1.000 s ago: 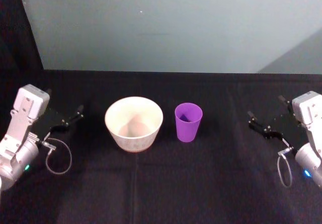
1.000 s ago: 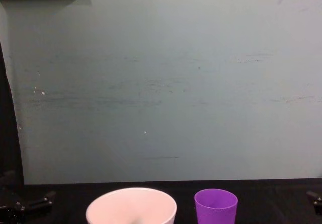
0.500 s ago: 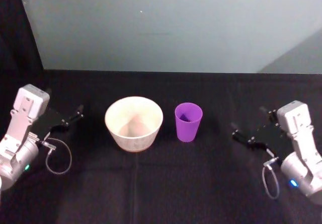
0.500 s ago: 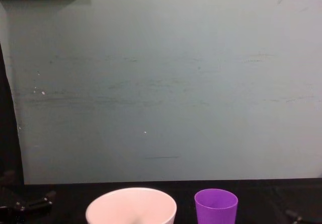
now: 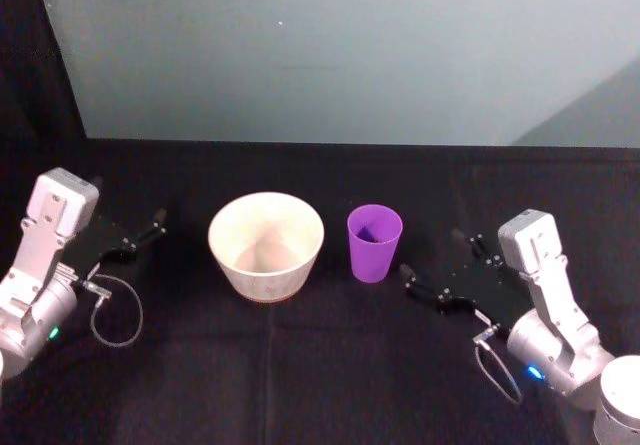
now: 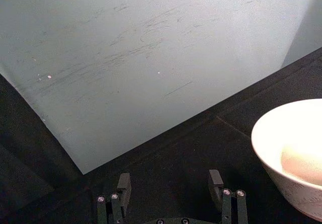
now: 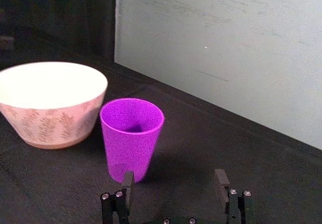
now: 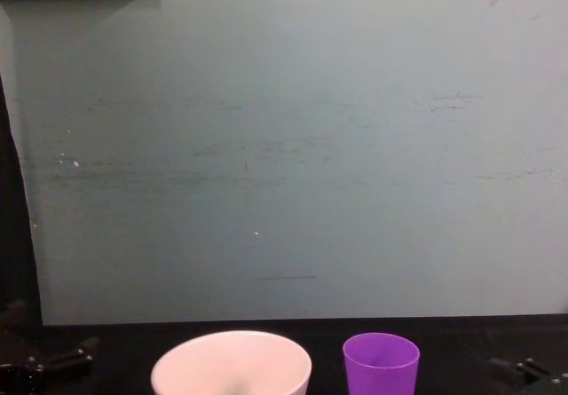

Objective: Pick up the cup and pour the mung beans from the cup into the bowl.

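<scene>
The purple cup [image 5: 374, 245] stands upright on the black table, just right of the cream bowl [image 5: 264, 277]. My right gripper [image 5: 430, 255] is open, low over the table a short way right of the cup and pointing at it. In the right wrist view the cup [image 7: 132, 142] stands beyond the left of my two spread fingers [image 7: 128, 181], with the bowl [image 7: 53, 114] past it. The mung beans are hidden; the cup's inside is in shadow. My left gripper [image 5: 143, 237] rests open to the left of the bowl.
The black cloth table ends at a pale green wall [image 5: 330, 55] behind the bowl and cup. A cable loop [image 5: 115, 310] hangs from the left wrist. Bare cloth lies in front of both objects.
My right arm has swung left across the table, closing most of the distance to the cup. The left arm, bowl and cup have not moved.
</scene>
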### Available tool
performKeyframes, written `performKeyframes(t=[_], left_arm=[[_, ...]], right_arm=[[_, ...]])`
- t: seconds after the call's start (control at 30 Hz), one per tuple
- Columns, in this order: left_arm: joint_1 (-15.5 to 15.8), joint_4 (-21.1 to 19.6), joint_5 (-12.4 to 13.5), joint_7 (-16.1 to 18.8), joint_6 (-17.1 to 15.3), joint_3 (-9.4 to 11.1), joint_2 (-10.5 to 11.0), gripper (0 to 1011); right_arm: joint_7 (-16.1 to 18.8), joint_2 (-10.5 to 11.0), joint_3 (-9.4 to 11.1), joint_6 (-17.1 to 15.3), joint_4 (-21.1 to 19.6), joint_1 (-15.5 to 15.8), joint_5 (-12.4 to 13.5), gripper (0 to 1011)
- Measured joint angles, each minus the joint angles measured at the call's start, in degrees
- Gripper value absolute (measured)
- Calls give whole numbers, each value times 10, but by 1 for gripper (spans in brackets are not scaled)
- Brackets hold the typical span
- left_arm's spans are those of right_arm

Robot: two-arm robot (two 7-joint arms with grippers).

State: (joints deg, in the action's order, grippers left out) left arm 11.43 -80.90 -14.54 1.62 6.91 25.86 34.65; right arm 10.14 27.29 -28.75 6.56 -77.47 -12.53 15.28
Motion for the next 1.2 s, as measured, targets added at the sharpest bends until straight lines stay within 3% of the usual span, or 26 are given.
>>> performKeyframes(t=[0.37, 0.73, 1.2], left_arm=[[0, 0, 0, 0, 0, 0, 0, 1011], [0, 0, 0, 0, 0, 0, 0, 1011], [0, 0, 0, 0, 0, 0, 0, 1011]], right_arm=[[52, -41, 0, -2, 44, -34, 16, 1003], [83, -74, -2, -8, 76, -63, 13, 1003], [114, -112, 16, -8, 119, -81, 24, 1003]])
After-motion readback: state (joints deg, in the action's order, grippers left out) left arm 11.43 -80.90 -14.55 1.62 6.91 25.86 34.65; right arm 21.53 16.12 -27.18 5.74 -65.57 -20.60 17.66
